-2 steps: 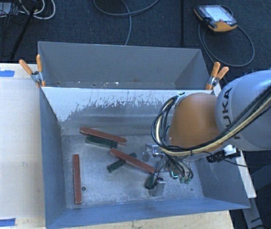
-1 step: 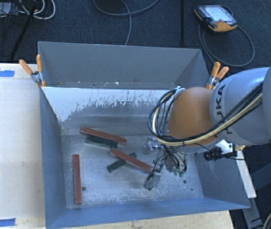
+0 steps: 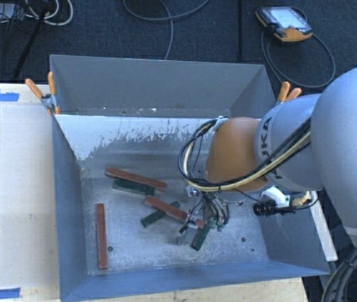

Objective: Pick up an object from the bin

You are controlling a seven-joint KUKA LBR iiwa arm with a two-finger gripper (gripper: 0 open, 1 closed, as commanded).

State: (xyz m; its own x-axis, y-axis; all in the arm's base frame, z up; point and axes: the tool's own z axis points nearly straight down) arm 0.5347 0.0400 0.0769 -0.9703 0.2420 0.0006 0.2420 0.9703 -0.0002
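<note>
My gripper [image 3: 208,218] hangs low in the right half of the bin, under the arm's orange cover. Right below it a small dark green block [image 3: 199,239] lies tilted on the floor, touching or almost touching the gripper's tip. A brown flat stick [image 3: 165,209] runs diagonally up to the gripper's left side. Beside that stick lies another dark green block [image 3: 152,219].
Further left a long brown stick [image 3: 136,178] rests over a dark green bar [image 3: 131,186]. A third brown stick [image 3: 101,236] lies lengthwise near the left wall. The arm and its cables cover the bin's right part.
</note>
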